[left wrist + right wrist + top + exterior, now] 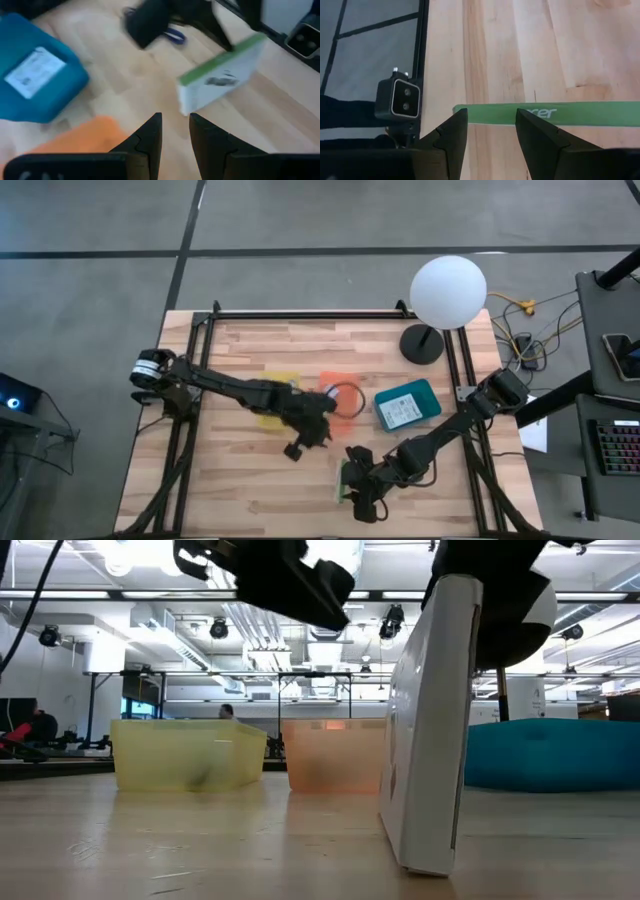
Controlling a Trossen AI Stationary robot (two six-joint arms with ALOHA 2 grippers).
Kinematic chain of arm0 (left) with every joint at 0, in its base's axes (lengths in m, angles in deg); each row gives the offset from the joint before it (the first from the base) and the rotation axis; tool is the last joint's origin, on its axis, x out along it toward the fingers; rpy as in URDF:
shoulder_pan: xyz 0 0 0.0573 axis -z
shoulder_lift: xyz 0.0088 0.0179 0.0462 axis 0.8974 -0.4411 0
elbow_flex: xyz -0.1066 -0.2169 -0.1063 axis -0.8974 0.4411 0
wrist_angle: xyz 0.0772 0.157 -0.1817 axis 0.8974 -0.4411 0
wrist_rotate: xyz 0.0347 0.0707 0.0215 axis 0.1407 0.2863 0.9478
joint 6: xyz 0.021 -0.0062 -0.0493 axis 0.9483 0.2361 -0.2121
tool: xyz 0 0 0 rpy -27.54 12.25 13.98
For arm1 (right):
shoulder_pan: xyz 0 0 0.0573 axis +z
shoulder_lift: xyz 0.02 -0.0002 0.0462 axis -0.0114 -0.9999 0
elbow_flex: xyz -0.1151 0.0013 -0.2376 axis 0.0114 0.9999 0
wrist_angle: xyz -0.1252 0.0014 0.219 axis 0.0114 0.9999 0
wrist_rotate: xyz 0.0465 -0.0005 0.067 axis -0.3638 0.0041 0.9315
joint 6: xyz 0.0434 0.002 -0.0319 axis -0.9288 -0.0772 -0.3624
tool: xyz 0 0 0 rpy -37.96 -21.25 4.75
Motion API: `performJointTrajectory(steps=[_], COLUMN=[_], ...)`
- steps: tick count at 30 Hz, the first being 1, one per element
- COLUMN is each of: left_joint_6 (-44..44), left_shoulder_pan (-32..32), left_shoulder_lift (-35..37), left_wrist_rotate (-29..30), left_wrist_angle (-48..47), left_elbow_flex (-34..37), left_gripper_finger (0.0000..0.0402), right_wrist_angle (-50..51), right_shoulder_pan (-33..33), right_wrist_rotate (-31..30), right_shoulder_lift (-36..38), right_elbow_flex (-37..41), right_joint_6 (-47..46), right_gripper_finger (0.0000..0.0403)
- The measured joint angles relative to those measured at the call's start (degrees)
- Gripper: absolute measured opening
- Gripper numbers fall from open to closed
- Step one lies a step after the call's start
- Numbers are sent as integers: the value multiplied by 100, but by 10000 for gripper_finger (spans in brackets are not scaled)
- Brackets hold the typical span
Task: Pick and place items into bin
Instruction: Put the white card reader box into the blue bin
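Note:
A flat white box with a green edge (pixel 430 730) stands on its narrow lower edge on the table, tilted a little. It also shows in the high view (pixel 343 480) and the left wrist view (pixel 220 75). My right gripper (pixel 490 120) is open, pointing down at the box's green top edge near the table's front. My left gripper (pixel 300 446) hangs open and empty above the table's middle, left of the box. A black cable loop (pixel 345 398) of my left arm hangs over the orange bin. My right gripper has its open fingertips (pixel 460 117) at the box's green top edge (pixel 492 114), near one end. The fingers come from above and stand in line along the edge, not across it. Whether they touch it I cannot tell.
Three bins stand in a row past the table's middle: yellow (pixel 280 392), orange (pixel 335 412) and blue with a white label (pixel 407 405). A white globe lamp (pixel 447 290) stands on a dark base at the far right. Bare wood lies at the near left.

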State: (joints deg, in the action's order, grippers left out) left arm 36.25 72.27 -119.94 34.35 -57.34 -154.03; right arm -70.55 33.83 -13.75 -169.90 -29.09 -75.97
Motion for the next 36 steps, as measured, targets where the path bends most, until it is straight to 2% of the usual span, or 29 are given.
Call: performJointTrajectory(steps=[3, 7, 12, 17, 19, 21, 22, 23, 25, 27, 31, 34, 36], left_joint_6=[181, 212, 215, 504, 776, 882, 770, 428, -381, -847, -1189, -1351, -1799], left_shoulder_pan=[-353, -855, -1380, -1436, -1436, -1434, -1381, -1275, -968, -465, 471, 590, 553], left_shoulder_lift=[-10, -31, -65, -531, -757, -950, -963, -911, -671, -399, 252, 396, 512], left_wrist_rotate=[-617, -1875, -3171, -3344, -3051, -2430, -2384, -2020, -1755, -979, 820, 1654, 1777], left_wrist_angle=[262, 441, 524, 426, -173, -939, -1135, -1250, -1264, -1044, -812, -861, -899], left_elbow_flex=[0, 0, 0, -2, 13, 62, 61, 85, 213, 294, 285, 223, 216], left_gripper_finger=[83, 83, 83, 83, 83, 83, 82, 78, 63, 39, 4, 12, 20], right_wrist_angle=[-96, -324, -402, -357, -260, -82, 35, 122, 185, 221, 198, 180, 201], right_shoulder_pan=[-56, -149, -217, -209, -207, -209, -209, -208, -197, -188, -185, -187, -185], right_wrist_rotate=[-22, -24, -26, -22, -24, -26, -28, -28, -37, -38, -27, -26, -26], right_shoulder_lift=[0, 0, 0, -24, -24, -24, -24, -28, -87, -149, -208, -208, -207], right_elbow_flex=[0, 0, 0, 2, 2, 2, 2, 2, 8, 50, 50, 50, 45], right_joint_6=[-21, -14, 9, 5, -11, -155, -267, -369, -473, -497, -479, -360, -334], right_gripper_finger=[155, 155, 155, 155, 155, 155, 155, 155, 155, 155, 155, 155, 155])
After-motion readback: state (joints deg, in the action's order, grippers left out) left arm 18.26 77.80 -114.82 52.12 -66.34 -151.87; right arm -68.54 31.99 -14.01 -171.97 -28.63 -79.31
